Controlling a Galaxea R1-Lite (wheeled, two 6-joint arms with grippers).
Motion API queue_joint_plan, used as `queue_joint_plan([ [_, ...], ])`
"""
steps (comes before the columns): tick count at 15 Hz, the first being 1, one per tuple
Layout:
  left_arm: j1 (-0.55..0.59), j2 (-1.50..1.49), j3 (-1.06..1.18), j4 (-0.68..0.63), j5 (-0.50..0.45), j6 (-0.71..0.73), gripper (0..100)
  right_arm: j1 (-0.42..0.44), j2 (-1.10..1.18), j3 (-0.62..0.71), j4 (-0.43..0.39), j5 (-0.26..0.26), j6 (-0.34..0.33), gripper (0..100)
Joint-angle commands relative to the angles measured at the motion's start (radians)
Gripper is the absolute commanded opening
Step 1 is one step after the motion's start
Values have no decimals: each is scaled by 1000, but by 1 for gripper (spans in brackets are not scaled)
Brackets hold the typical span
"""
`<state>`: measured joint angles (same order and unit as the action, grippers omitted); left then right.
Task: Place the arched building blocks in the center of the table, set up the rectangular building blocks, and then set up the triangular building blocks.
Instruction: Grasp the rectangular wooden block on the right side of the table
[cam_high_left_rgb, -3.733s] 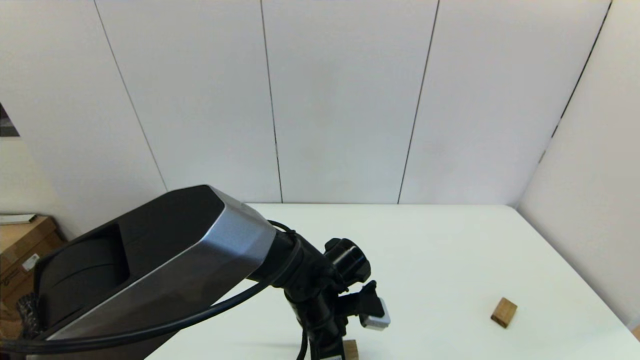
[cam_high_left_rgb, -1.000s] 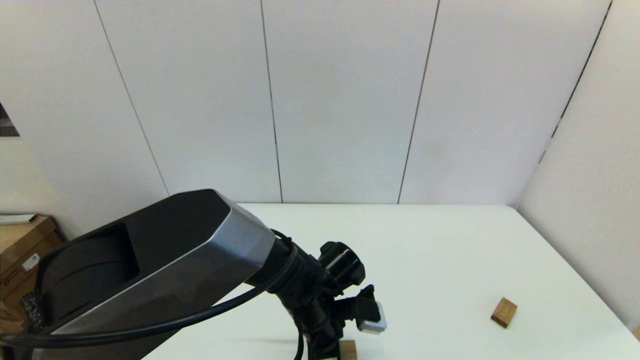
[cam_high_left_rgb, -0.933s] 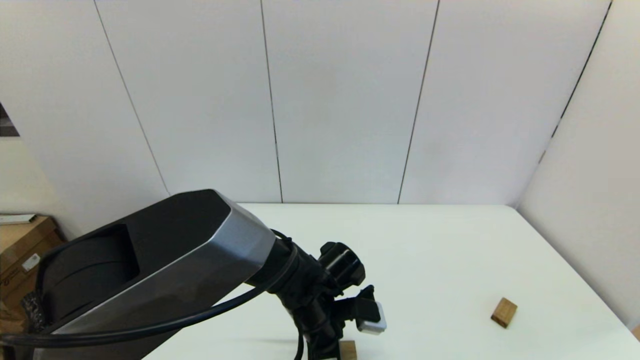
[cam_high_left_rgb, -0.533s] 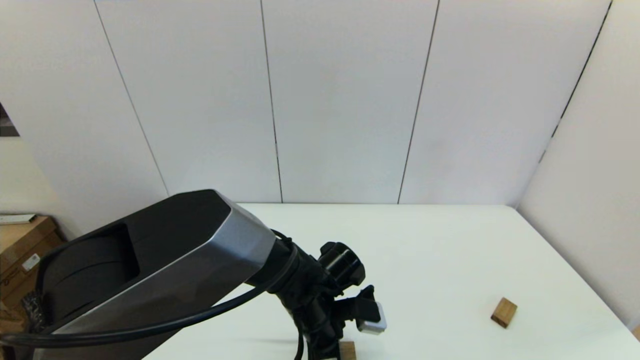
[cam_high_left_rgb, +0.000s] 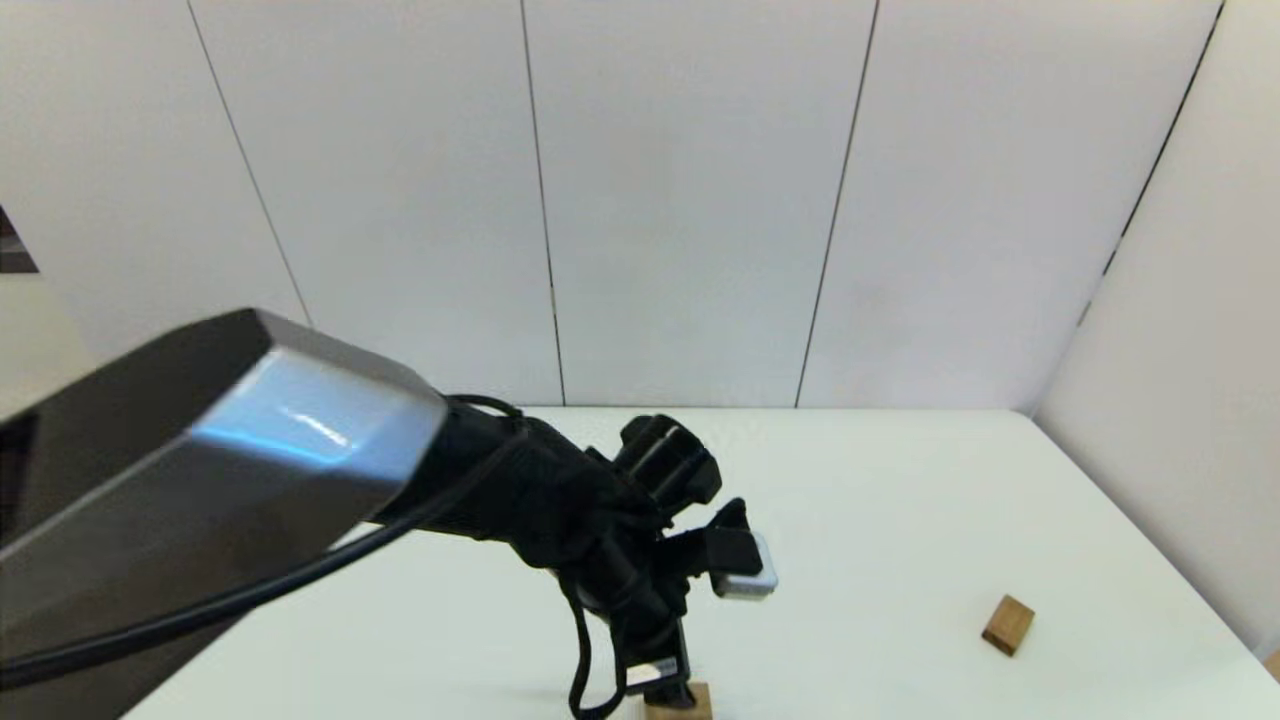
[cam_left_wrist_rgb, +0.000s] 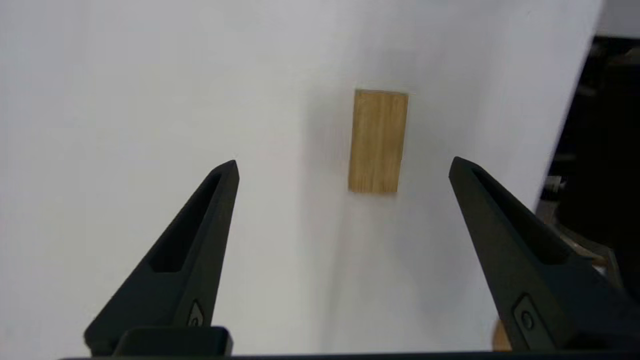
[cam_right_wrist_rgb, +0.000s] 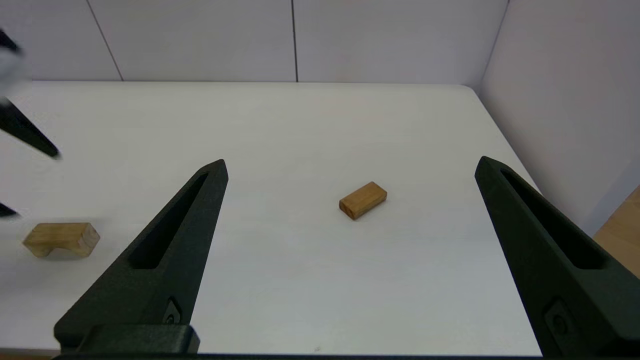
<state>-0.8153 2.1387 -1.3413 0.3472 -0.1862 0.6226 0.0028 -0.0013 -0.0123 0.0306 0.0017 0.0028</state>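
Observation:
The arched block (cam_right_wrist_rgb: 61, 239) rests on the white table (cam_high_left_rgb: 880, 500) with its notch facing down. In the head view only its top (cam_high_left_rgb: 681, 703) peeks out at the bottom edge. My left gripper (cam_left_wrist_rgb: 344, 161) hangs open above this block (cam_left_wrist_rgb: 378, 141), fingers spread wide to either side and not touching it; its arm fills the left of the head view, fingers (cam_high_left_rgb: 668, 688) pointing down. The rectangular block (cam_high_left_rgb: 1007, 624) lies flat toward the right; my open, empty right gripper (cam_right_wrist_rgb: 352, 161) is held back from it (cam_right_wrist_rgb: 363, 200). The triangular block is out of view.
White wall panels close the table's far side and right side. The table's right edge (cam_high_left_rgb: 1150, 530) runs near the rectangular block. The left arm's big grey and black link (cam_high_left_rgb: 200, 470) hides the left part of the table.
My left arm has risen and its wrist now sits higher over the arched block, which stays on the table. The rectangular block has not moved.

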Motion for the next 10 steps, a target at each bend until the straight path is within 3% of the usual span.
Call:
queue_joint_plan([
  [1,54,-485,36,203,21,-109,100,0,1,-1,0,0,0,100],
  [3,56,-718,37,312,70,-201,100,0,1,-1,0,1,0,100],
  [5,108,-928,82,340,203,-256,100,0,1,0,0,0,0,100],
  [7,275,-1083,172,305,329,-222,100,0,1,0,0,0,0,100],
  [10,499,-1329,303,151,341,-271,100,0,1,0,0,0,0,100],
])
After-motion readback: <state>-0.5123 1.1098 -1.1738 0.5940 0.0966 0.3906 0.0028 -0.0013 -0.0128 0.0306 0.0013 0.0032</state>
